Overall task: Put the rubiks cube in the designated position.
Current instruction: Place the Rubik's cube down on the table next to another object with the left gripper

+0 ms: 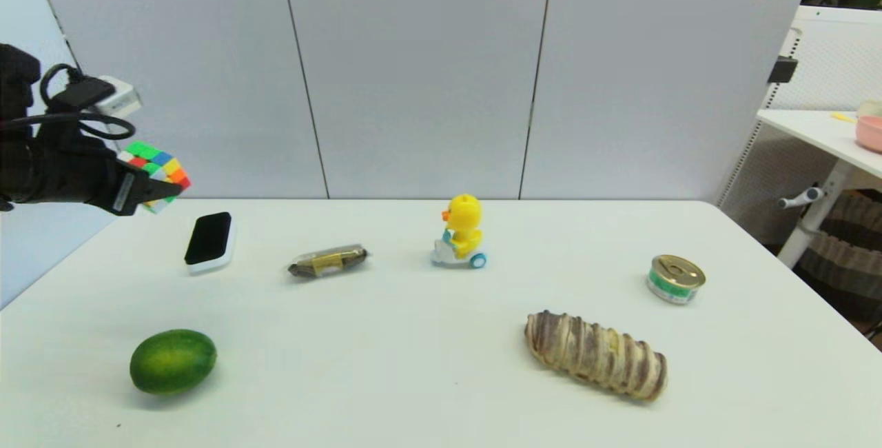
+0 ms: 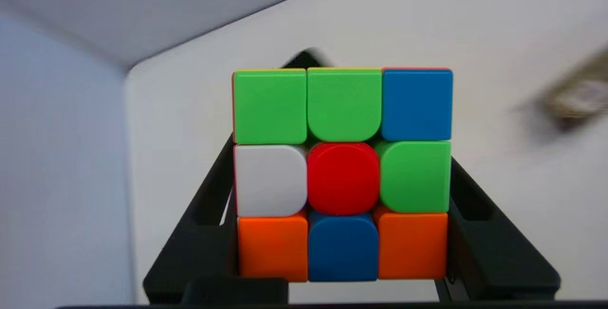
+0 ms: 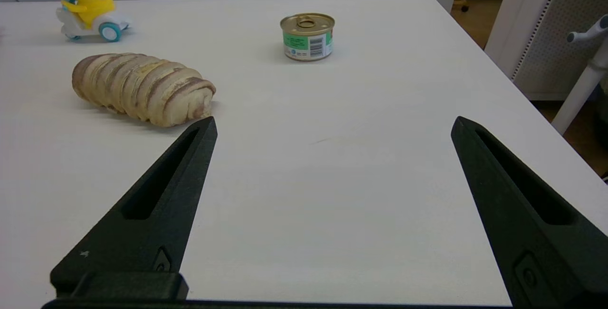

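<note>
One big white table (image 1: pixel 427 365) held many things. Biggest of them was the long striped bread roll (image 1: pixel 596 355), lying near the front on the right side. Next in size was the green fruit (image 1: pixel 173 361), sitting near the front on the left. A yellow duck toy (image 1: pixel 462 231) stood on its little scooter in the middle, farther back. A black and white eraser (image 1: pixel 209 241) lay at the back left, and a wrapped snack (image 1: pixel 327 261) lay between it and the duck. A small tin can (image 1: pixel 676 278) stood on the right side.

The left gripper (image 1: pixel 155 189) was up in the air over the table's back left part, clamped tight on the rubiks cube (image 1: pixel 157 167), so the cube was off the table. The right gripper (image 3: pixel 332 126) hung low over bare table near the bread, with its fingers spread wide and nothing between them
</note>
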Controlling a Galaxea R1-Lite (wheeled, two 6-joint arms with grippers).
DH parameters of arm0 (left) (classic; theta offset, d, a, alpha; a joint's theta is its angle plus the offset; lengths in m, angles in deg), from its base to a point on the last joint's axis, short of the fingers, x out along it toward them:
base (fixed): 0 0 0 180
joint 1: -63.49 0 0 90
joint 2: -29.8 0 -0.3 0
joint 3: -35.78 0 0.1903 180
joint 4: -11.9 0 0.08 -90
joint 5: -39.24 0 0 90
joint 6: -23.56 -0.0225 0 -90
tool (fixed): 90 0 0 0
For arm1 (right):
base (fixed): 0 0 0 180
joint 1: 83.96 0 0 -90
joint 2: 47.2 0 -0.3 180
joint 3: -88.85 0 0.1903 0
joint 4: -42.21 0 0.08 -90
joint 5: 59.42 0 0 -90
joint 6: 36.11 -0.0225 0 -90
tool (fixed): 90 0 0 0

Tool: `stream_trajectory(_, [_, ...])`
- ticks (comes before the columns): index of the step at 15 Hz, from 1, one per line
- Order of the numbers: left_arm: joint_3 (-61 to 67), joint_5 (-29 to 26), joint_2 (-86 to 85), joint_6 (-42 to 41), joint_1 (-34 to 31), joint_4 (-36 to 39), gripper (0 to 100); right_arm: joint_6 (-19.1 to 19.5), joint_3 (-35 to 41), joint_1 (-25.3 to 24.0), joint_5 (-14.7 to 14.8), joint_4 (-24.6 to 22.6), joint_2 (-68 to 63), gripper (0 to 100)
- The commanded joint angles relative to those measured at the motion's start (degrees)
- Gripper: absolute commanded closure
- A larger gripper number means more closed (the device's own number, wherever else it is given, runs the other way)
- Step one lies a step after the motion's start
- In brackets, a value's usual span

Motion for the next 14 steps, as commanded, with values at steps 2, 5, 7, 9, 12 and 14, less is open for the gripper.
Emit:
stream_trajectory(2, [-0.13,-0.25,11.84,3.56,-7.95,7.46,100,0.0,-0.01,-0.02,0.0,-0.04,-0.07,0])
stream_trajectory(5, [-2.32,-0.95,17.03,4.52,-7.95,9.66,100,0.0,-0.01,-0.02,0.0,-0.04,-0.07,0])
stream_trajectory(7, [-4.52,-0.95,20.37,4.7,-7.87,9.84,100,0.0,0.07,-0.02,0.0,-0.04,-0.07,0])
stream_trajectory(9, [-6.81,-0.95,23.44,4.7,-7.95,10.1,100,0.0,0.07,-0.02,0.0,-0.04,-0.07,0])
stream_trajectory(12, [-8.83,-1.04,26.34,6.54,-7.87,10.1,100,0.0,0.07,-0.02,0.0,0.05,-0.07,0])
stream_trajectory(14, [-8.83,-1.04,27.05,6.72,-7.87,10.19,100,0.0,-0.01,-0.02,0.0,-0.04,-0.07,0])
